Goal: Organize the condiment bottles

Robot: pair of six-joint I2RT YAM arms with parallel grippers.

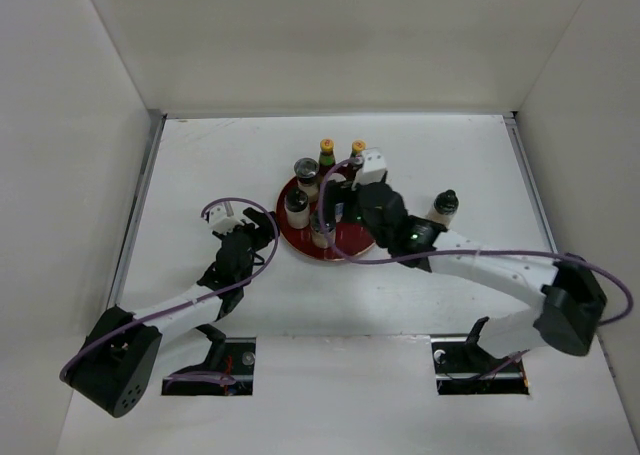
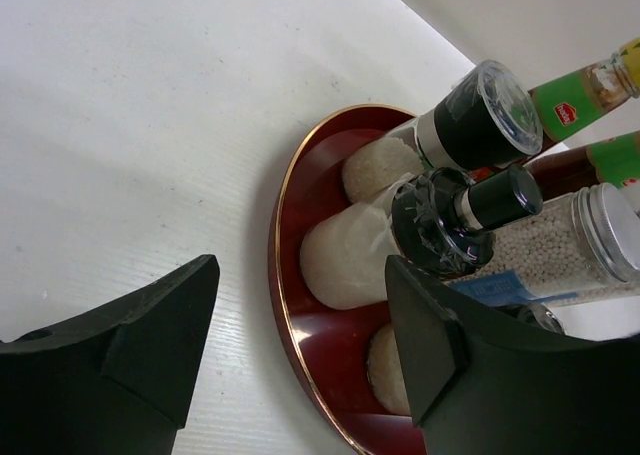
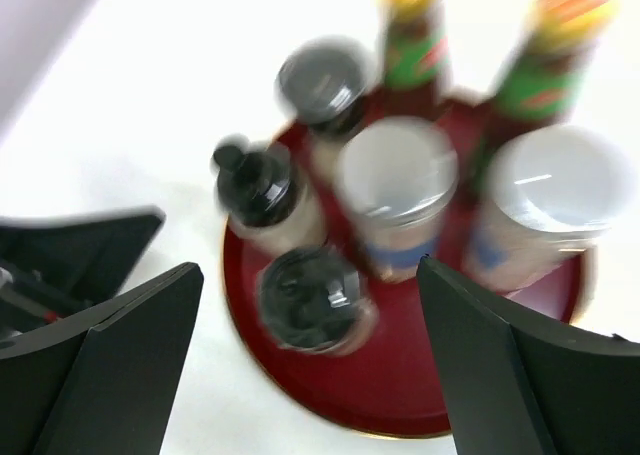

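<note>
- Top external view: condiment bottles (image 1: pixel 297 205) crowd the round red tray (image 1: pixel 340 247); one black-capped bottle (image 1: pixel 443 207) stands apart on the counter (image 1: pixel 200 155), to the tray's right.
- Left gripper (image 1: pixel 247 235): open, empty, beside the tray.
- Right gripper (image 3: pixel 310 275): wide open above the tray, holding nothing.

A white table (image 1: pixel 200 165) carried a round red tray (image 1: pixel 340 247) at centre frame, one bottle (image 1: pixel 444 207) standing alone to its right.
</note>
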